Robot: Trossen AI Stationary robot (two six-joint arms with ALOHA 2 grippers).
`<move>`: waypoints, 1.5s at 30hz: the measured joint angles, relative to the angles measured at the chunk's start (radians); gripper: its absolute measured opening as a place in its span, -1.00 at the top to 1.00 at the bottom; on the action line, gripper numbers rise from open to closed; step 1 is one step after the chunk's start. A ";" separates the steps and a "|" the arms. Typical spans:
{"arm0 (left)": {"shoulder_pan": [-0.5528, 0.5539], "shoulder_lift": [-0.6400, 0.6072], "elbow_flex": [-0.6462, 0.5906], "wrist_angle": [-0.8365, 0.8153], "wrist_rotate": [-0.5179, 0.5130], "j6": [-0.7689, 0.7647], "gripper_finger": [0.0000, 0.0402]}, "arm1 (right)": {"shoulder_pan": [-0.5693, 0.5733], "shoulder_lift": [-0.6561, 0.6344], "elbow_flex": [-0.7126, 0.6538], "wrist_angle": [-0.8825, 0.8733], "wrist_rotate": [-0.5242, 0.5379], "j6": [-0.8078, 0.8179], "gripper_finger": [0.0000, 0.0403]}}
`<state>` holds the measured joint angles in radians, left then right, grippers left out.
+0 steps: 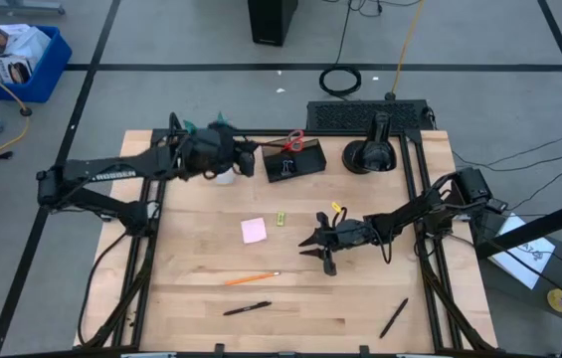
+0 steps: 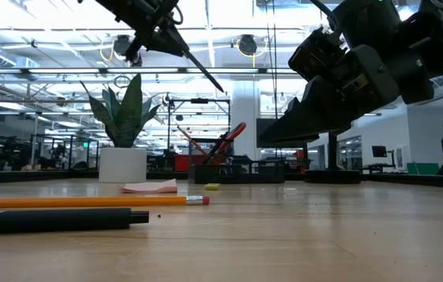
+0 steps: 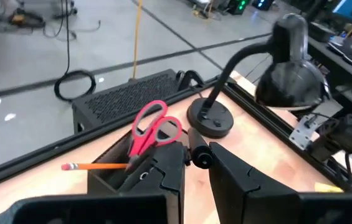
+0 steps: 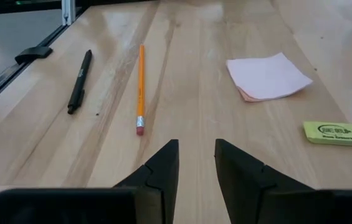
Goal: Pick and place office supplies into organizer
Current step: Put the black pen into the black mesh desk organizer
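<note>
Currently a black pen point(image 3: 199, 154) is pinched in the left gripper point(image 3: 194, 171) above the organizer point(image 1: 292, 164); poor alignment risks a miss. The right gripper point(image 4: 195, 163), slightly parted and empty, is aimed between the pencil point(image 4: 141, 87) and the sticky notes.

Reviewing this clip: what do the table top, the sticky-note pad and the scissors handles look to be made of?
Table top: light wood, probably butcher-block, with visible grain, plank seams and a slight sheen. Sticky-note pad: matte pink paper, with stacked sheet edges showing. Scissors handles: smooth, glossy red material, likely plastic.
</note>
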<state>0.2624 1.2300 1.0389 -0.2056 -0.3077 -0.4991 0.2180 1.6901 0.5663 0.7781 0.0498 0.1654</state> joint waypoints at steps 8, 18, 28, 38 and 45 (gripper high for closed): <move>0.128 0.114 0.179 -0.226 0.046 0.007 0.75 | 0.000 0.000 0.000 0.027 0.000 0.005 0.53; 0.216 0.351 0.426 -0.426 0.151 0.061 0.75 | 0.000 0.000 0.000 0.025 0.000 0.006 0.55; 0.244 0.531 0.572 -0.542 0.123 0.100 0.75 | 0.000 0.000 0.000 0.021 0.001 0.006 0.55; 0.291 0.617 0.577 -0.525 0.231 0.100 0.75 | 0.000 0.000 0.000 0.014 0.001 0.006 0.55; 0.297 0.679 0.577 -0.519 0.297 0.098 0.75 | 0.000 0.000 0.000 0.011 0.001 0.006 0.55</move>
<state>0.5598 1.9086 1.6157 -0.7249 -0.0105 -0.4014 0.2180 1.6901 0.5663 0.7892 0.0509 0.1711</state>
